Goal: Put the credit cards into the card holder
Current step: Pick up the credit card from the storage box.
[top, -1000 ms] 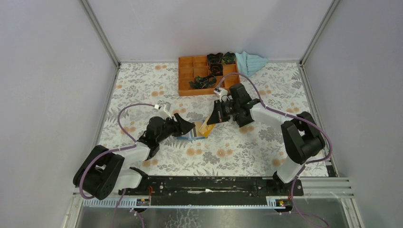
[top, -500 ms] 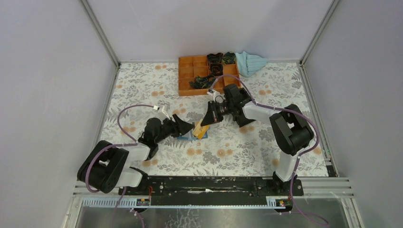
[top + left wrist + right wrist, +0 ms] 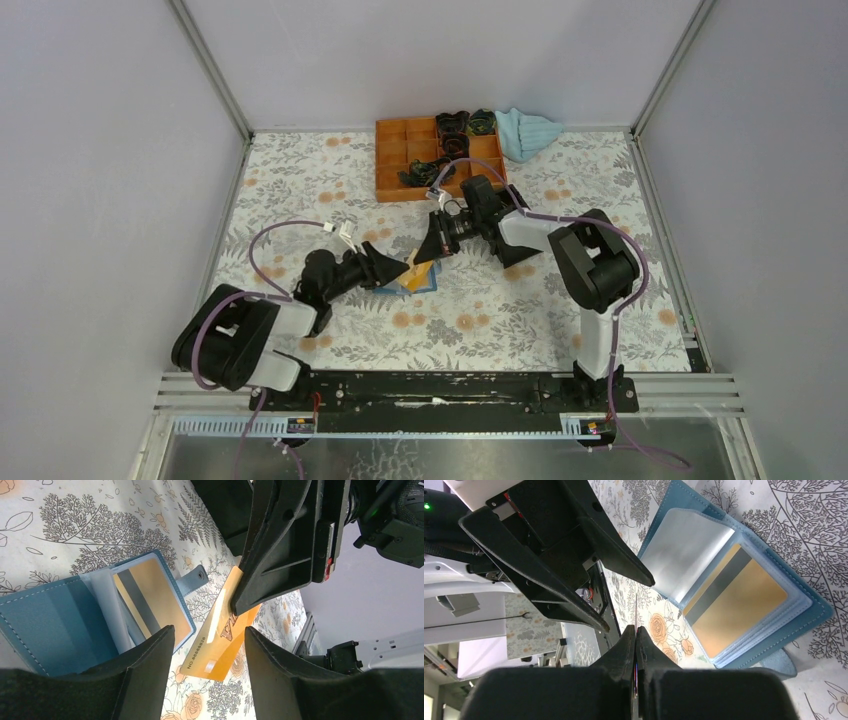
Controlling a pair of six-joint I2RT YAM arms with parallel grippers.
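Observation:
The card holder [image 3: 425,283] lies open on the floral mat, dark teal outside [image 3: 47,622], with clear sleeves. A gold card [image 3: 150,597] with a dark stripe sits in its top sleeve, also seen in the right wrist view [image 3: 736,605]. My right gripper [image 3: 437,250] is shut on a tan-orange credit card [image 3: 222,637] and holds it tilted just beside the holder's clasp edge. In the right wrist view this card shows edge-on between the pads [image 3: 636,612]. My left gripper [image 3: 207,632] is open and empty, one finger over the holder's near edge, the other beside the held card.
An orange compartment tray [image 3: 392,160] with dark items stands at the back. A light blue cloth [image 3: 528,131] lies to its right. The two grippers are very close together over the holder. Metal rails and grey walls bound the mat.
My right gripper has moved left with the orange card, from beside the holder to right at its edge. My left gripper has not moved and stays open.

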